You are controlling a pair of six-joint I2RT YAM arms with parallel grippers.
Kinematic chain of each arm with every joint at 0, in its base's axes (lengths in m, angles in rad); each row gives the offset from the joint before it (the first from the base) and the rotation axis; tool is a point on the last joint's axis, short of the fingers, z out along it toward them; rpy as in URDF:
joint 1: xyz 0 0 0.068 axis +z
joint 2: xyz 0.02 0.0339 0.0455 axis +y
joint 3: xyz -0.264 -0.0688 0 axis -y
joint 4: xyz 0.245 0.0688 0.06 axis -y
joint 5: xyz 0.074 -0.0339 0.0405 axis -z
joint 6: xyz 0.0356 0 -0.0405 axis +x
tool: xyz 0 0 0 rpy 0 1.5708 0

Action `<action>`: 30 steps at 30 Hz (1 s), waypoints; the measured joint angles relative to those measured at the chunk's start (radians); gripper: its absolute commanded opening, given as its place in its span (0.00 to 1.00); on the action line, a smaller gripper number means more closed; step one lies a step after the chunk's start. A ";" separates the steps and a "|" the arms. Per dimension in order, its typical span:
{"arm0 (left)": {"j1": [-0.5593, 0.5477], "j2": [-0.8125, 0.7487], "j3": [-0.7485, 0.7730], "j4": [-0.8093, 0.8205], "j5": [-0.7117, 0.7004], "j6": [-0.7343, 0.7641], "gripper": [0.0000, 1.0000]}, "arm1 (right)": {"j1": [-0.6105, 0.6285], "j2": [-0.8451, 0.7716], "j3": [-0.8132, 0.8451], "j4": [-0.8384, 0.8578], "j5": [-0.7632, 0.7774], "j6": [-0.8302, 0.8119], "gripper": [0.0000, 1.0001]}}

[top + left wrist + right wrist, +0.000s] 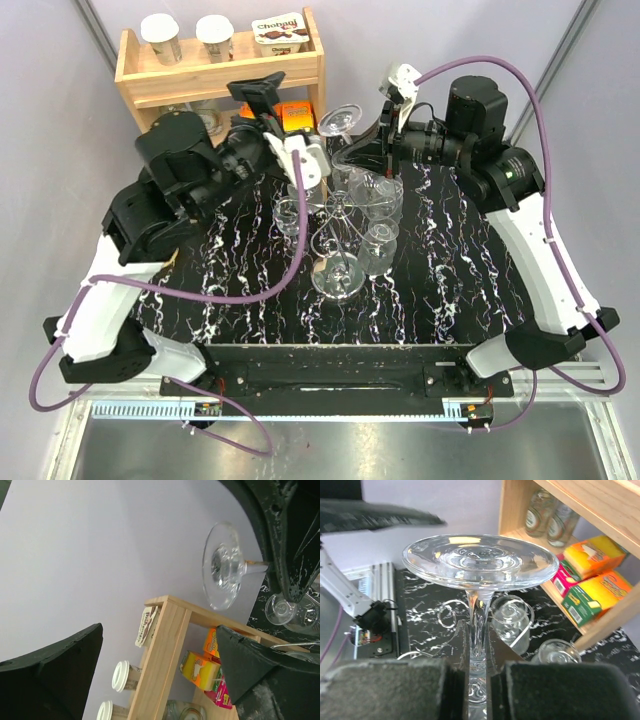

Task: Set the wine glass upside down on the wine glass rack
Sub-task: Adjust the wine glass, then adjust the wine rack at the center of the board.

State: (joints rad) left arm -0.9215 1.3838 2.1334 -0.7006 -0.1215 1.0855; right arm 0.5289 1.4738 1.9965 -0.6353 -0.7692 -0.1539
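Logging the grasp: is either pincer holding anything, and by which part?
The right pincer is shut on the wine glass, clamping its stem. The left pincer is open, holding nothing.

The right gripper (pixel 358 150) clasps an inverted wine glass (pixel 340 120) by its stem, foot uppermost, above the far side of the wine glass rack (pixel 335 215) mid-table (pixel 450 290). The left gripper (pixel 312 160) hangs just left, near the wooden shelf (pixel 220 78).

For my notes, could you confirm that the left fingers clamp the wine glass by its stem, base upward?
No: it is the right fingers that clamp the wine glass by its stem, base upward; the right wrist view shows it.
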 measured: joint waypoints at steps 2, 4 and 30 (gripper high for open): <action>0.014 -0.021 -0.005 0.002 0.003 -0.029 0.99 | 0.000 -0.002 0.006 -0.018 0.030 -0.024 0.00; 0.036 -0.047 -0.021 0.003 0.008 -0.058 0.99 | -0.001 -0.011 0.006 -0.041 0.067 -0.046 0.00; 0.488 -0.196 -0.451 0.053 0.247 -0.479 0.99 | -0.014 -0.526 -0.525 -0.002 -0.196 -0.042 0.00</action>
State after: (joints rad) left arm -0.4332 1.1881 1.6821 -0.6479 0.1253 0.6064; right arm 0.5144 0.9478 1.4719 -0.6373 -0.9657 -0.1963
